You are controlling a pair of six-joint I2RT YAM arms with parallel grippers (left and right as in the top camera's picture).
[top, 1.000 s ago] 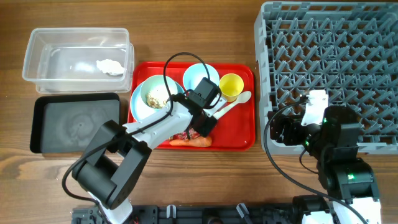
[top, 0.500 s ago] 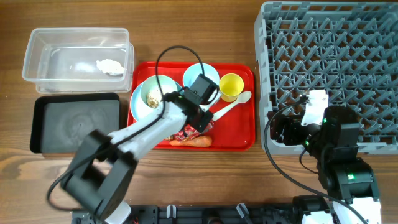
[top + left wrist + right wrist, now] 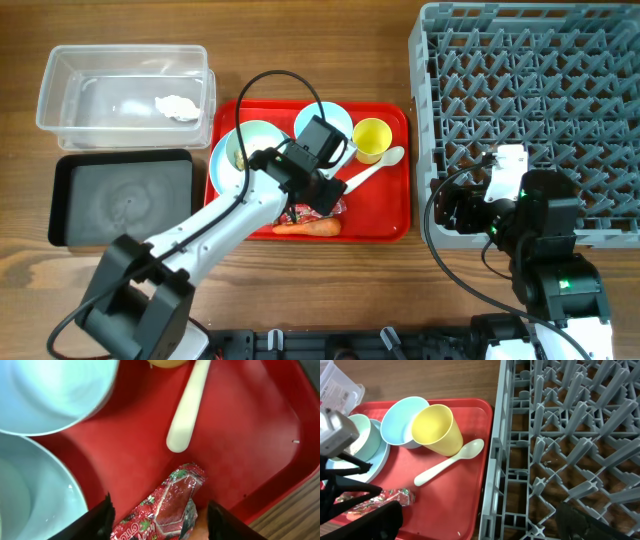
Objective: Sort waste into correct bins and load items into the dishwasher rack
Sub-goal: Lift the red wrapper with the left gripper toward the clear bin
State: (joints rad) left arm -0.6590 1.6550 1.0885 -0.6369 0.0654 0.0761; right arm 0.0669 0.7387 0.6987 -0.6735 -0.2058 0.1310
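My left gripper (image 3: 312,203) hangs low over the red tray, open, with its fingers (image 3: 100,520) either side of the red printed wrapper (image 3: 170,507). The wrapper lies flat on the tray, with the orange carrot (image 3: 305,228) beside it. Close by are the white spoon (image 3: 187,407), the yellow cup (image 3: 372,140), a light blue bowl (image 3: 322,117) and the light blue plate (image 3: 240,165), which the arm partly hides. My right gripper (image 3: 480,525) is open and empty at the near left corner of the grey dishwasher rack (image 3: 530,110).
The clear tub (image 3: 70,85) at the back left holds crumpled white tissue (image 3: 178,107). In front of it sits the black tray (image 3: 122,197). The red tray (image 3: 385,215) almost touches the rack's left edge. Bare wood runs along the table's front.
The left gripper has shifted slightly left and back over the wrapper, and its elbow has swung left. The wrapper stays on the tray. The right arm is still.
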